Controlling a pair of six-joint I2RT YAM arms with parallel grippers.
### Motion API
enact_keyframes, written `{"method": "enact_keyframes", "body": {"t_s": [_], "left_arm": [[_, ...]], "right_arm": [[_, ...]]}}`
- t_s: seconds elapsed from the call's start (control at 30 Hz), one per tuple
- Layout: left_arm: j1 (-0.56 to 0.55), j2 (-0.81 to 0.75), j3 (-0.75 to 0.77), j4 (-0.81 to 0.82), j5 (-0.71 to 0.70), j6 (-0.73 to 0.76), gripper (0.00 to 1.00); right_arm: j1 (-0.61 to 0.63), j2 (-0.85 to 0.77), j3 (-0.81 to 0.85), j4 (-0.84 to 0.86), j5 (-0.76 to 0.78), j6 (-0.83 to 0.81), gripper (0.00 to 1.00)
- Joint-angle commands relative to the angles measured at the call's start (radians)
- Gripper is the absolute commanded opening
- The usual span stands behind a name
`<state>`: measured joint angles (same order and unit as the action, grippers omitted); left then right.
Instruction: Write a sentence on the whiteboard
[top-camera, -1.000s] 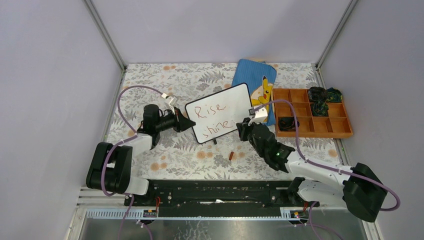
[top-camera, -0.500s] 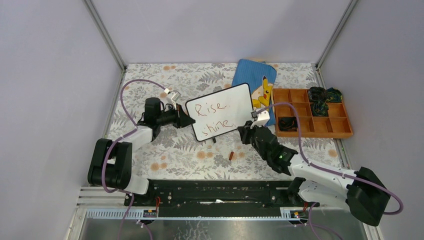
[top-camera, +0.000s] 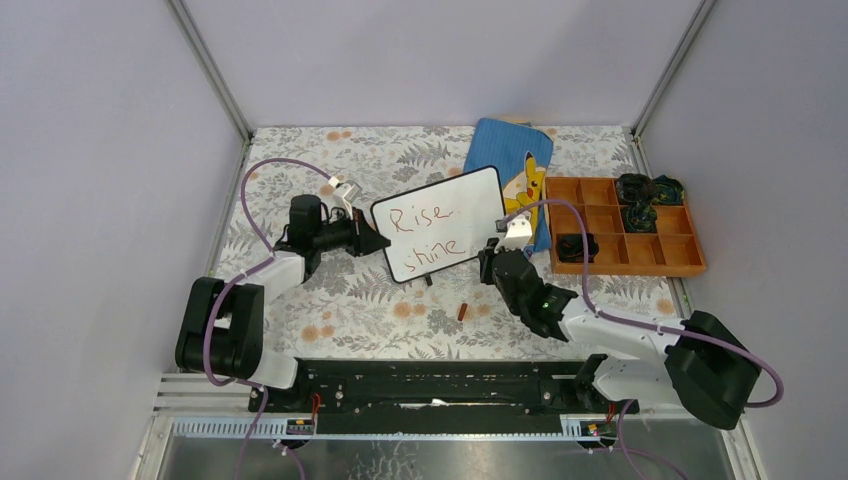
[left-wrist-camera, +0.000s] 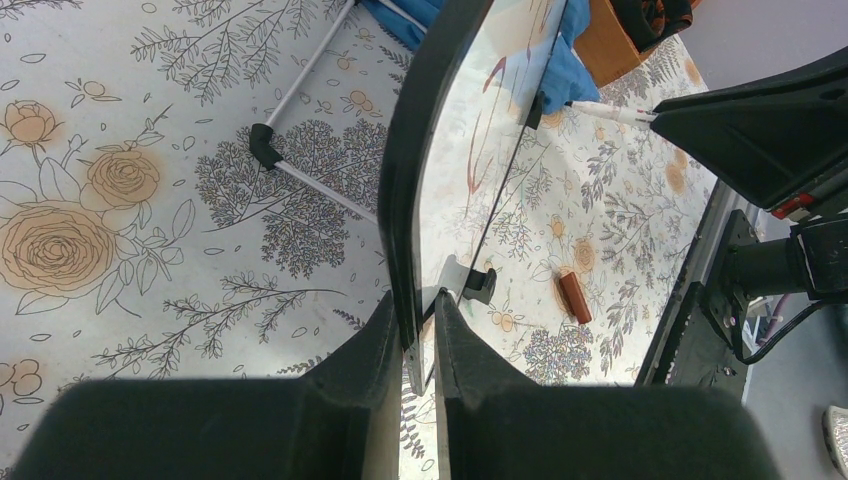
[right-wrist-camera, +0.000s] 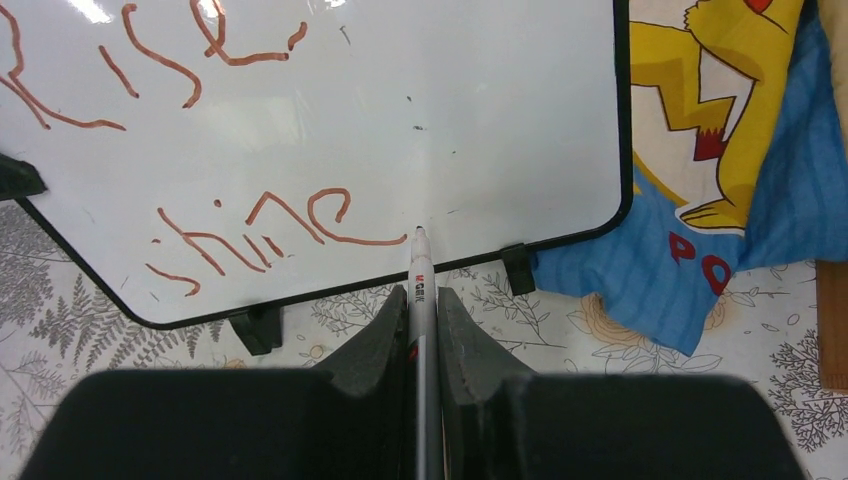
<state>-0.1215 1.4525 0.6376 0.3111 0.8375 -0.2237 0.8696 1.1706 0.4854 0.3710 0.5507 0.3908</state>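
Clamping left edge of whiteboard (top-camera: 445, 235) with left gripper (left-wrist-camera: 420, 300); pinching marker (right-wrist-camera: 418, 275) in right gripper (right-wrist-camera: 420, 298), tip at end of red "shine".

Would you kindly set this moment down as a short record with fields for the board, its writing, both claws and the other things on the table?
whiteboard: turned askew, left edge clamped
writing: "Rise shine" in red-brown
left claw: shut on the whiteboard's frame
right claw: shut on marker, tip at the end of "shine"
blue pouch: behind the board, partly covered
wooden tray: right of the board, dark items in some compartments
small red-brown piece: loose on the table, near side of the board
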Motion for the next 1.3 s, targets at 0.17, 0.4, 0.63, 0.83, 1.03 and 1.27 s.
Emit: {"method": "enact_keyframes", "body": {"t_s": [0.17,0.4,0.63,0.83,1.03,1.27], "left_arm": [[0.008,0.02,-0.017,-0.109,-0.109,0.079,0.0],[0.008,0.022,-0.016,-0.111,-0.11,0.078,0.0],[0.008,0.023,-0.017,-0.112,-0.114,0.075,0.0],[0.008,0.022,-0.018,-0.111,-0.116,0.075,0.0],[0.008,0.02,-0.019,-0.11,-0.115,0.073,0.0],[0.008,0.02,-0.021,-0.109,-0.116,0.071,0.0]], "right_arm": [[-0.006,0.063,0.074,0.078,0.09,0.012,0.0],[-0.009,0.087,0.101,0.094,0.101,-0.001,0.0],[-0.021,0.124,0.121,0.097,0.095,-0.007,0.0],[-0.027,0.148,0.128,0.098,0.077,-0.006,0.0],[-0.029,0.166,0.129,0.094,0.053,-0.006,0.0],[-0.027,0.175,0.115,0.08,0.027,0.003,0.0]]}}
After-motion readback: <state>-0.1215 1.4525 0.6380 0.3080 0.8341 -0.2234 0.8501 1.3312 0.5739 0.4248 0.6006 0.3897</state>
